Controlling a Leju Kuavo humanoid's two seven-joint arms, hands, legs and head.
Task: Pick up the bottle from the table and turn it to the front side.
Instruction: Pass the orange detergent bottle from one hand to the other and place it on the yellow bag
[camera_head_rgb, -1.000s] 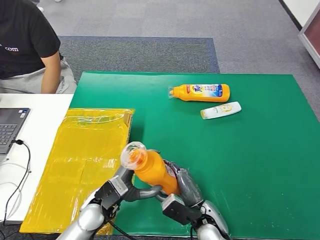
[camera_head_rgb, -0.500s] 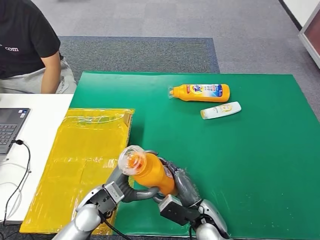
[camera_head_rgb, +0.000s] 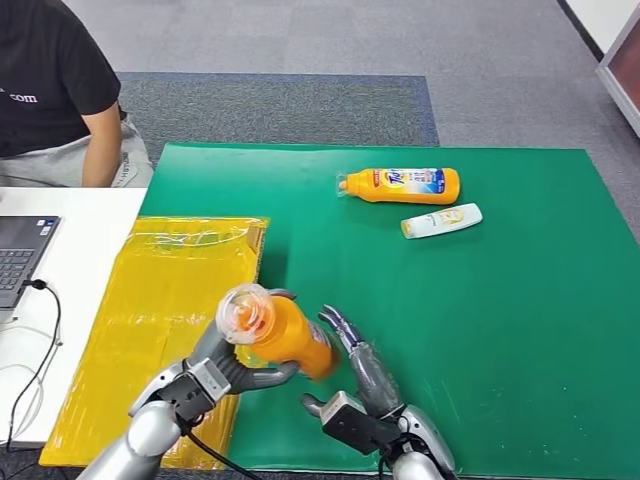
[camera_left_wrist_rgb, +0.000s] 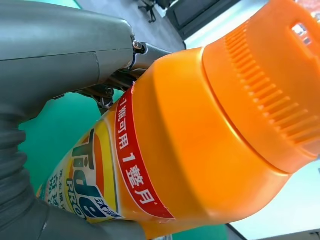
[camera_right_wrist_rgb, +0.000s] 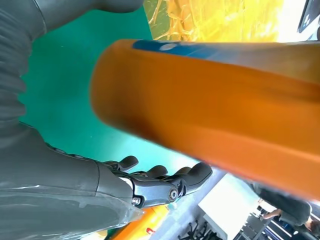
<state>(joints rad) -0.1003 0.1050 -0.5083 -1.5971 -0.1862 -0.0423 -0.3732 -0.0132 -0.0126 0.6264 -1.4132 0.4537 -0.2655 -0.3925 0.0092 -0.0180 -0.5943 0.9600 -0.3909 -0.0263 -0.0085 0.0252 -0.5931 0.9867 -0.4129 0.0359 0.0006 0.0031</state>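
Gripping the orange bottle (camera_head_rgb: 283, 332) over the green table (camera_head_rgb: 490, 320), left hand (camera_head_rgb: 226, 365); right hand (camera_head_rgb: 355, 375) spread empty; grey carpet (camera_head_rgb: 302, 50) beyond.

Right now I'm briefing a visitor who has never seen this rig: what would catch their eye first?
The orange Tide bottle, held up off the green table by the left hand, cap toward the camera; the right hand is open beside it. Next, the crinkled yellow-taped box at the table's left edge. Farther back lie a second orange Tide bottle and a small white bottle.
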